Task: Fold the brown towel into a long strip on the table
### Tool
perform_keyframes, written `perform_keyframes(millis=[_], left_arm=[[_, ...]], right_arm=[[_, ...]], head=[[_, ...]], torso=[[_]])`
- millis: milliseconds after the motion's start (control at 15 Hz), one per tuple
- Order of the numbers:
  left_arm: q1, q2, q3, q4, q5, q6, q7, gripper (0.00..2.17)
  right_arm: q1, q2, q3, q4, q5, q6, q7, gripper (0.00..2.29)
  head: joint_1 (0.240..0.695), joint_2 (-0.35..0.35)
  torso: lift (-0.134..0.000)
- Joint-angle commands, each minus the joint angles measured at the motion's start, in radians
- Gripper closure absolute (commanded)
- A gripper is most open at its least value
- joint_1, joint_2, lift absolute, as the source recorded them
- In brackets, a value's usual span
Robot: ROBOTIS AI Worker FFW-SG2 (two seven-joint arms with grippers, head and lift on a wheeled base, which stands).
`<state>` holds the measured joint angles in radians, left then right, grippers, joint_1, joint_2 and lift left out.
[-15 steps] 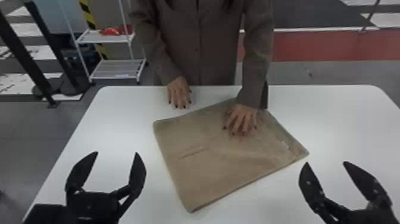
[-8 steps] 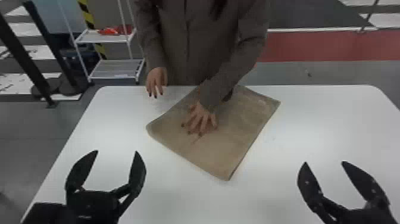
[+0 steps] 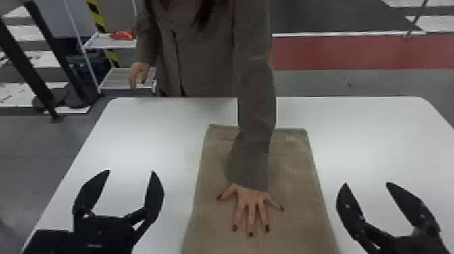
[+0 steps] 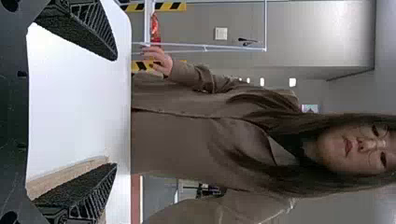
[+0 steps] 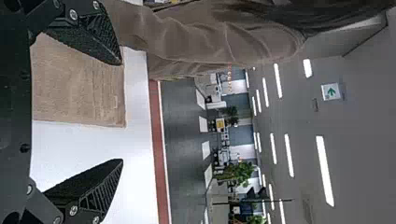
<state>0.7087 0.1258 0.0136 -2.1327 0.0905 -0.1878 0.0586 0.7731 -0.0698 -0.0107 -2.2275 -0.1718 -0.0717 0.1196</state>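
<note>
1. Our left gripper (image 3: 130,172) and right gripper (image 3: 367,184) both have their fingers spread.
2. Between them we see the towel (image 3: 297,202) on the table (image 3: 145,135), probably flat, though a sleeve (image 3: 256,101) hides part.
3. Beneath that sleeve, a person's hand (image 3: 251,206) rests splayed on it.

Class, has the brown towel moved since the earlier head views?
Yes: the brown towel has moved towards the robot, away from the table's far edge, and has turned from slanted to nearly square with it.
</note>
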Motion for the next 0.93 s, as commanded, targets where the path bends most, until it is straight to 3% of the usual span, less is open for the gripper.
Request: perform_keyframes(millis=[0,533,867], left_arm=[[0.000,0.000,0.000,-0.001,0.000,0.000,0.000,0.06],[-0.003,-0.001,0.000,0.017,0.000,0.000,-0.002,0.06],[-0.129,0.000,-0.018,0.160,0.014,-0.012,-0.049,0.13]], right_arm=[[0.000,-0.001,0.000,-0.001,0.000,0.000,-0.002,0.15],[0.002,-0.005,0.000,0.002,0.000,0.000,-0.002,0.15],[-0.015,0.002,0.000,0.035,0.032,0.000,-0.003,0.15]], head=[[0.695,0.064],[0.695,0.062],[0.695,0.057]], torso=[[-0.123],[-0.123],[-0.123]])
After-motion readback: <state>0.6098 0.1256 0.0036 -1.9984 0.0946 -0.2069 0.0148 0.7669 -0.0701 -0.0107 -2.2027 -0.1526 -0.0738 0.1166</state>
